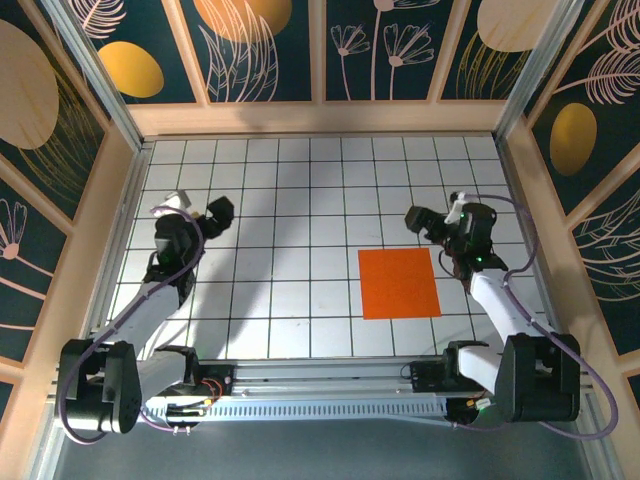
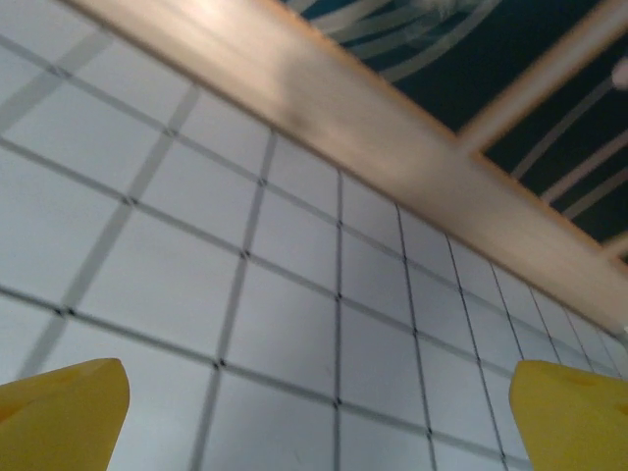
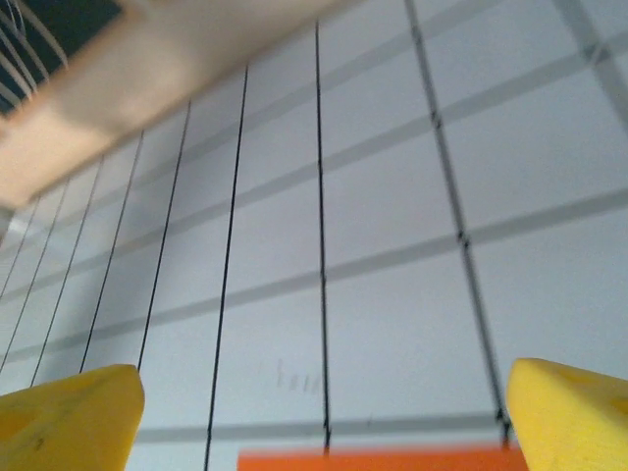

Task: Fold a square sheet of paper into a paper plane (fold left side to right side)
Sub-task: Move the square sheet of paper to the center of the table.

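The square sheet of paper [image 1: 399,283] is bright orange and lies flat, with no fold, on the white grid table right of centre. Its far edge [image 3: 378,459] runs along the bottom of the right wrist view. The paper plane is out of view. My right gripper [image 1: 419,219] hovers just beyond the sheet's far edge, apart from it. It is open [image 3: 324,432], with only table and the sheet's edge in view between its yellow fingertips [image 3: 69,422]. My left gripper [image 1: 217,213] hangs over bare tiles at the far left, well away from the sheet. It is open [image 2: 319,422] too, yellow fingertips [image 2: 59,412] wide apart.
Wooden walls [image 1: 320,118] with dark floral panels close in the table at the back and both sides. The back wall's rail [image 2: 392,147] shows ahead of the left gripper. Bare tiles [image 1: 290,250] lie between the two arms.
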